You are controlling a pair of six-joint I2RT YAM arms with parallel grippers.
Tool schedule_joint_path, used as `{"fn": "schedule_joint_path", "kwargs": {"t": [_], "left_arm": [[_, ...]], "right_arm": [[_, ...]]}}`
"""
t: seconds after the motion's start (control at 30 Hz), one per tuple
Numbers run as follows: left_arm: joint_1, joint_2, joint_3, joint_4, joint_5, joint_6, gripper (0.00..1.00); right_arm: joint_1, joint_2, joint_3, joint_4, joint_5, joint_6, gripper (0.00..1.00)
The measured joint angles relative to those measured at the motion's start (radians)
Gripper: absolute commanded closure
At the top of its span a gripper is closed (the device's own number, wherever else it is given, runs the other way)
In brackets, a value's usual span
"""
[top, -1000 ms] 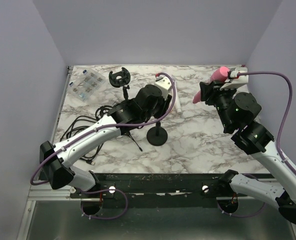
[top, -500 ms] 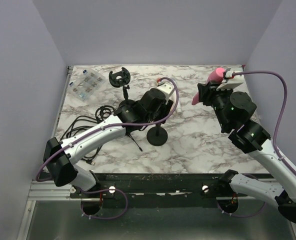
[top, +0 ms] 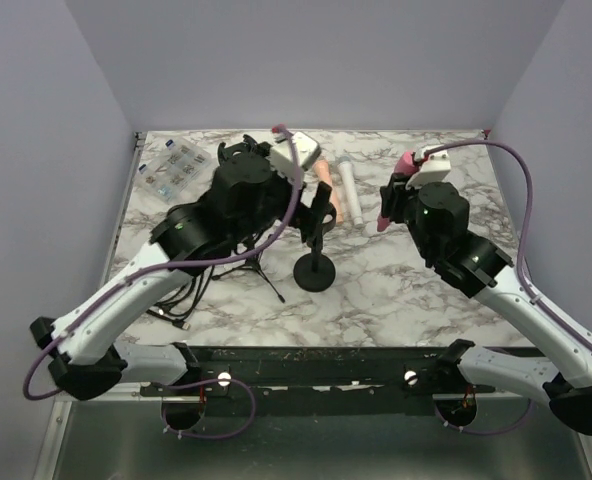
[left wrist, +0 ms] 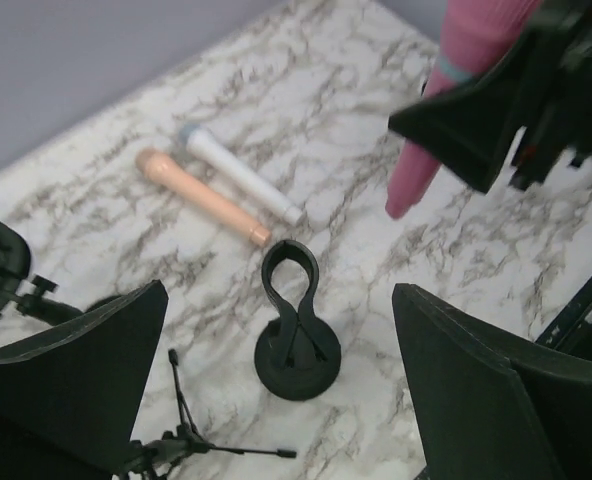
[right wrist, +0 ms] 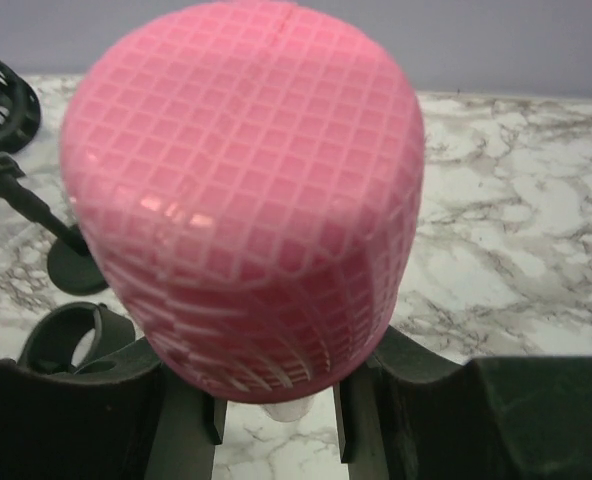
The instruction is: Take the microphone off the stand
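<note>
The black stand (top: pixel 315 272) has a round base and an empty loop clip (left wrist: pixel 289 272) on top. It stands mid-table. My left gripper (top: pixel 321 208) hovers above it, open wide with nothing between its fingers (left wrist: pixel 86 370). The pink microphone (top: pixel 387 209) is off the stand and right of it. My right gripper (top: pixel 394 200) is shut on its body. Its mesh head (right wrist: pixel 246 200) fills the right wrist view, and its handle (left wrist: pixel 421 170) points down toward the table.
A peach microphone (top: pixel 328 186) and a white microphone (top: pixel 349 190) lie side by side behind the stand. A small black tripod (top: pixel 254 215) with a clip holder, a tangle of black cables (top: pixel 166 255) and a clear parts box (top: pixel 172 167) occupy the left side.
My left gripper has opened, let go of the stand and lifted back to the left. The right arm has carried the pink microphone left, toward the middle.
</note>
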State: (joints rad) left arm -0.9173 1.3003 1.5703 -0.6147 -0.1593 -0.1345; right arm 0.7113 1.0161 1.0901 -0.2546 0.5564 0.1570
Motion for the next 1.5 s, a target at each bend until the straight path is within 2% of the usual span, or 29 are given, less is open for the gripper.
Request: {"fn": "schedule_joint_path", "kwargs": {"t": [0.13,0.3,0.37,0.47,0.7,0.97,1.23,1.5], "left_arm": [[0.002,-0.19,-0.039,0.056,-0.014,0.07,0.01],[0.006,-0.428,-0.261,0.214,-0.077,0.158,0.01],[0.008,-0.525,-0.391,0.312,-0.123,0.19,0.01],[0.011,-0.594,-0.505,0.393,-0.176,0.218,0.02],[0.013,-0.673,-0.615,0.521,-0.25,0.245,0.01],[0.013,-0.706,-0.631,0.592,-0.273,0.248,0.01],[0.013,-0.731,-0.631,0.592,-0.272,0.238,0.01],[0.013,-0.745,-0.631,0.612,-0.274,0.239,0.01]], "right_arm": [[0.0,0.017,-0.039,-0.089,0.007,0.061,0.99],[0.0,0.095,-0.088,-0.214,0.005,0.167,0.99],[0.0,0.163,-0.088,-0.252,0.006,0.209,0.99],[-0.001,0.286,-0.085,-0.294,0.012,0.248,0.99],[-0.075,0.58,-0.011,-0.335,0.028,0.266,0.99],[-0.216,0.742,0.098,-0.309,0.006,0.233,0.99],[-0.281,0.925,0.255,-0.245,0.013,0.163,0.99],[-0.353,1.141,0.489,-0.158,-0.024,0.047,0.9]]}}
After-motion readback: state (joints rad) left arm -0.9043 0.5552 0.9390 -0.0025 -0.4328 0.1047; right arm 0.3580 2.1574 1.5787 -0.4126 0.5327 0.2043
